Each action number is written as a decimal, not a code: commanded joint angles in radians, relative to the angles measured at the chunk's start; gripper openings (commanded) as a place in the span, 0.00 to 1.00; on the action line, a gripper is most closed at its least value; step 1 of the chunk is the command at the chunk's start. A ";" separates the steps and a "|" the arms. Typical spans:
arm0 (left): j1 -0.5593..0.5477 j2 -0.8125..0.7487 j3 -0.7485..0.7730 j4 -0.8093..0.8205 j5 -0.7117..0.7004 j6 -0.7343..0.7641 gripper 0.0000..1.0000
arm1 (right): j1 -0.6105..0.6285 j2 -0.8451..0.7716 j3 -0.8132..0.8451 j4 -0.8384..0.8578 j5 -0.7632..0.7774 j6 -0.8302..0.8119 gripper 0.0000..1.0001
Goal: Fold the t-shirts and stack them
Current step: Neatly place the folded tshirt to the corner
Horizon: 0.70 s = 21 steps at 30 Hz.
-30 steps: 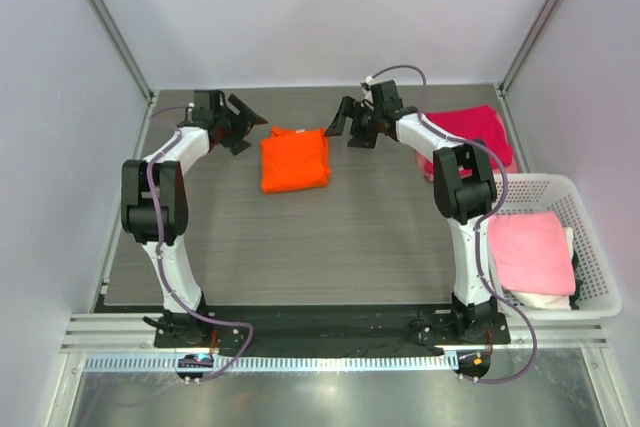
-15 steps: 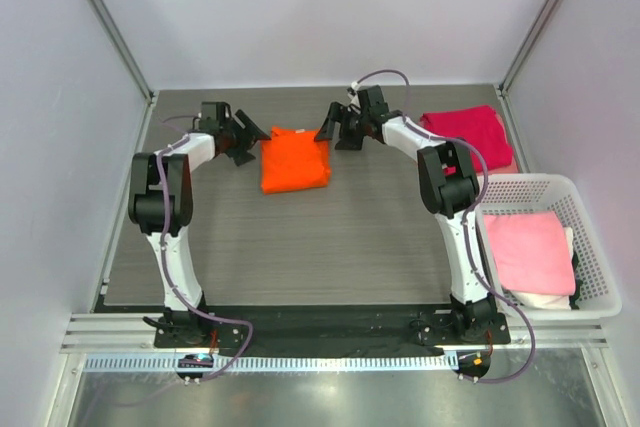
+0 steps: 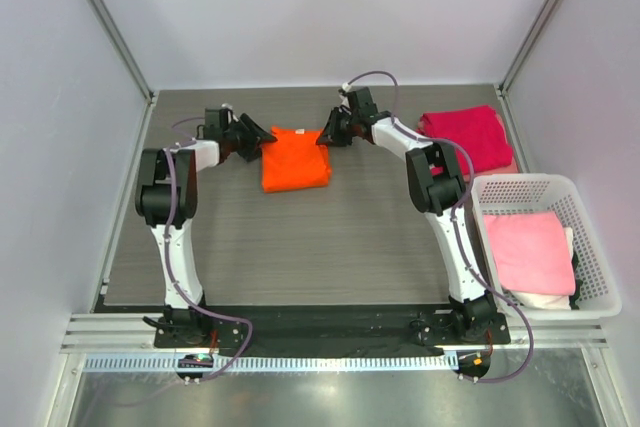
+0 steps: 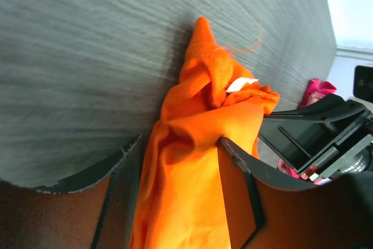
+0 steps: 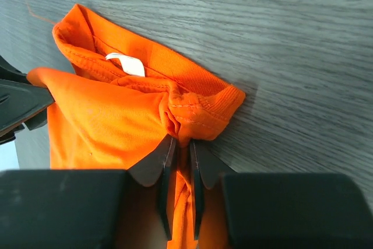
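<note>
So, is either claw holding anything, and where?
Right claw pinches the folded bright orange cotton t-shirt at its far right corner, by the collar. Left claw straddles the far left corner; grip unclear.

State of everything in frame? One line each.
orange t-shirt: folded, on table.
magenta t-shirt: folded, far right, untouched.
basket: upright, loaded.
pink t-shirt: folded, in basket.
left gripper: jaws around orange t-shirt's corner, grip unclear.
right gripper: shut on orange t-shirt.

Bare table (image 3: 300, 247) is stretching open on the orange t-shirt (image 3: 295, 159)'s near side; the white basket (image 3: 520, 187) and magenta t-shirt (image 3: 462, 132) are blocking the right side
</note>
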 commanded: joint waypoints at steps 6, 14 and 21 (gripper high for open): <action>-0.043 0.130 0.072 0.029 0.003 -0.015 0.47 | 0.002 0.039 0.062 -0.011 0.013 0.017 0.11; -0.104 0.124 0.139 0.023 -0.091 -0.008 0.00 | -0.030 -0.082 0.030 0.009 -0.014 0.046 0.01; -0.212 -0.075 0.037 0.111 -0.158 -0.032 0.00 | -0.078 -0.373 -0.210 0.007 0.003 0.007 0.01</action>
